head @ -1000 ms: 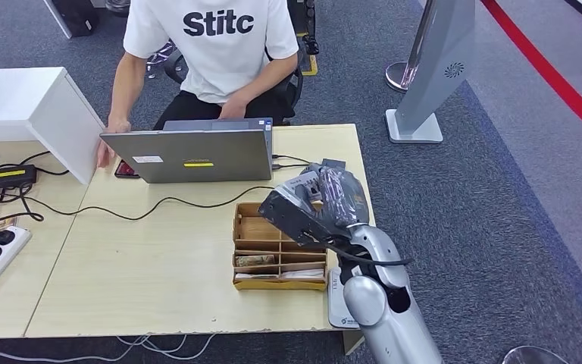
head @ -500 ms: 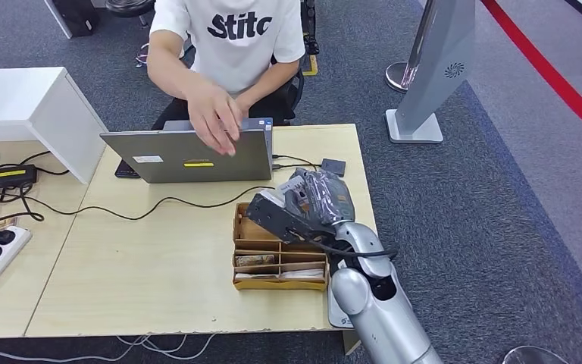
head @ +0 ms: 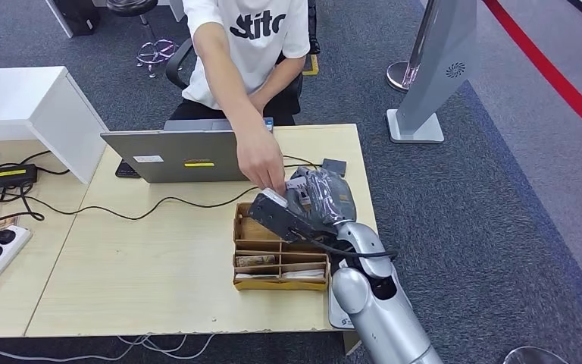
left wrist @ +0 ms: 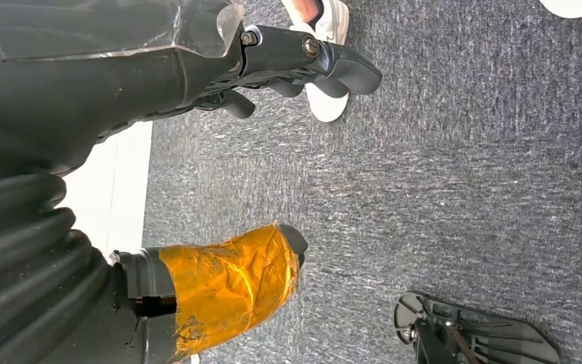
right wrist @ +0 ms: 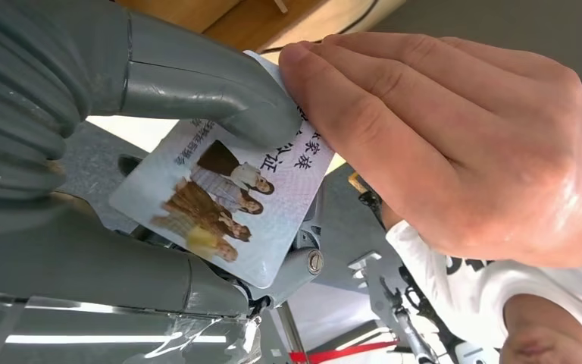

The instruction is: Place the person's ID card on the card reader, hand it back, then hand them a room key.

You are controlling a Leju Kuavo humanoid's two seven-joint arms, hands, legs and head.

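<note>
Now wooden tray (head: 242,227) sits beneath robot hand (head: 303,205) w/ ID card (right wrist: 223,201).

ID card (right wrist: 227,205) corner under the person's fingers (right wrist: 394,114); card's large text readable.

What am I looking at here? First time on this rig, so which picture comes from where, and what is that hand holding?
The wide picture is the robot's head camera looking down at a desk with a laptop and a wooden organiser tray. The silver arm ends in the right hand. Its wrist camera shows it pinching an ID card while a person's hand touches the card's edge. The other close-up is the left hand, hanging over the carpet and holding nothing.
</note>
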